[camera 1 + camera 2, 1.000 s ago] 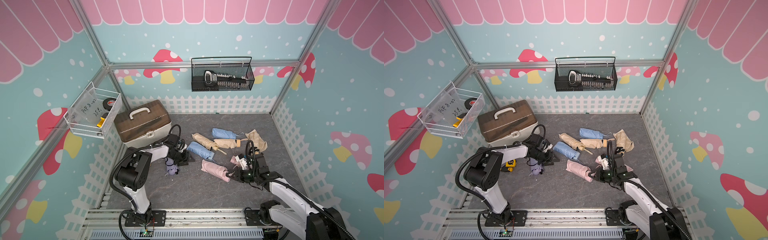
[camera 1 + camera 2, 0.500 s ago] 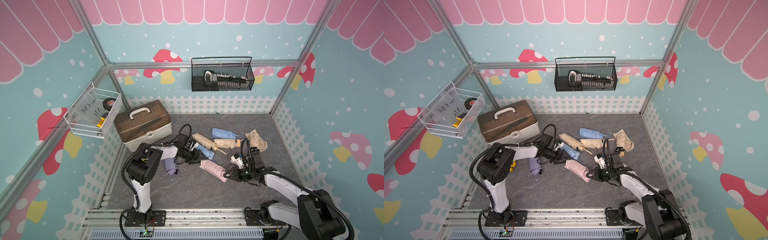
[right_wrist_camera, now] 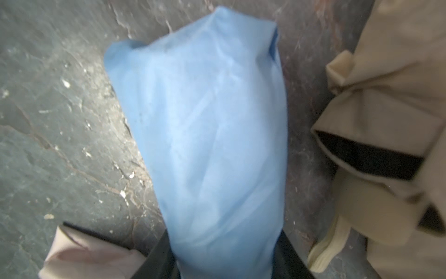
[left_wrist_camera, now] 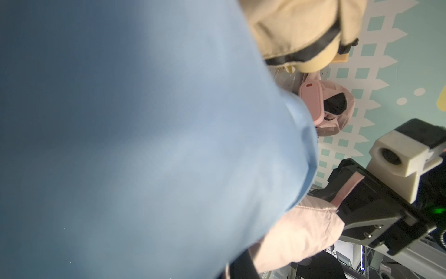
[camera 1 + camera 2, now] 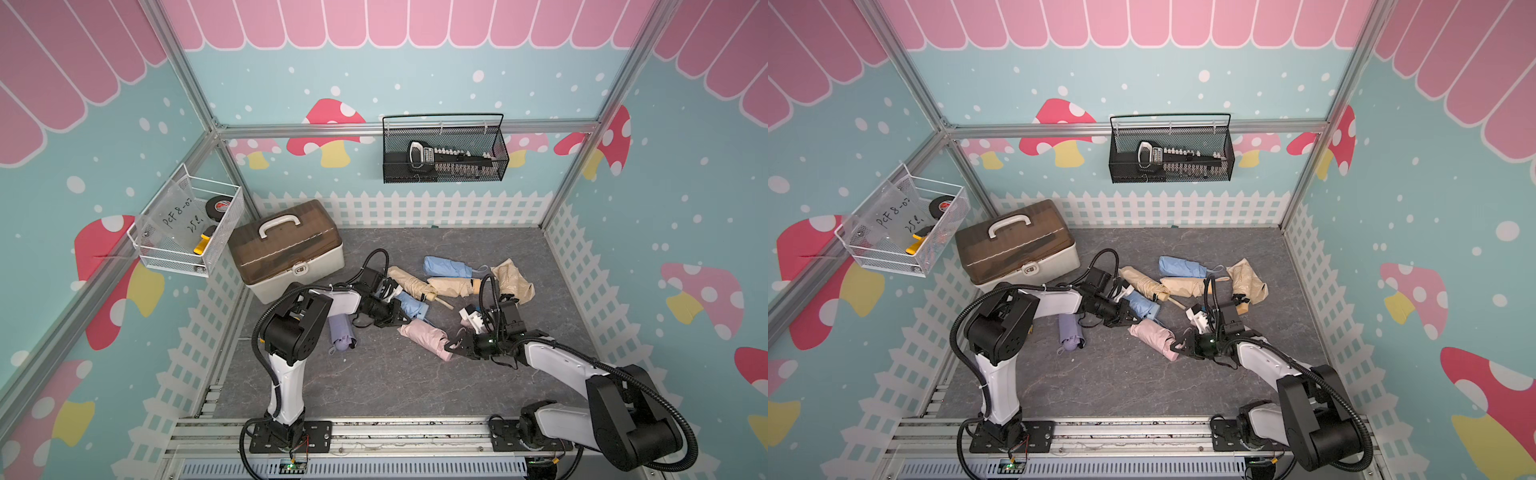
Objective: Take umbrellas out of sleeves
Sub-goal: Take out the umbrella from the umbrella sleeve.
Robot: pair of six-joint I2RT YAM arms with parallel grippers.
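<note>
Grey stone-look table [image 5: 374,386] inside a mushroom-wallpaper booth, with a brown-lidded toolbox [image 5: 286,245] parked at the back left. The umbrellas are scattered mid-table. There's a lilac umbrella [image 5: 341,330] by the left arm and a blue sleeved umbrella [image 5: 413,305]. A beige umbrella [image 5: 411,283] and another blue umbrella [image 5: 446,266] lie further back.

The pink sleeved umbrella [image 5: 422,338] lies diagonally between the two arms. The left end effector [image 5: 404,321] is clamped right down at its far end, just beside the blue sleeved umbrella, and honestly I can't tell what it's pinching. The right end effector [image 5: 451,345] sits at the near end with its jaws narrow. In the left wrist view a pink wrist loop [image 4: 422,190] runs across it. Can't tell if it's really gripping.
</note>
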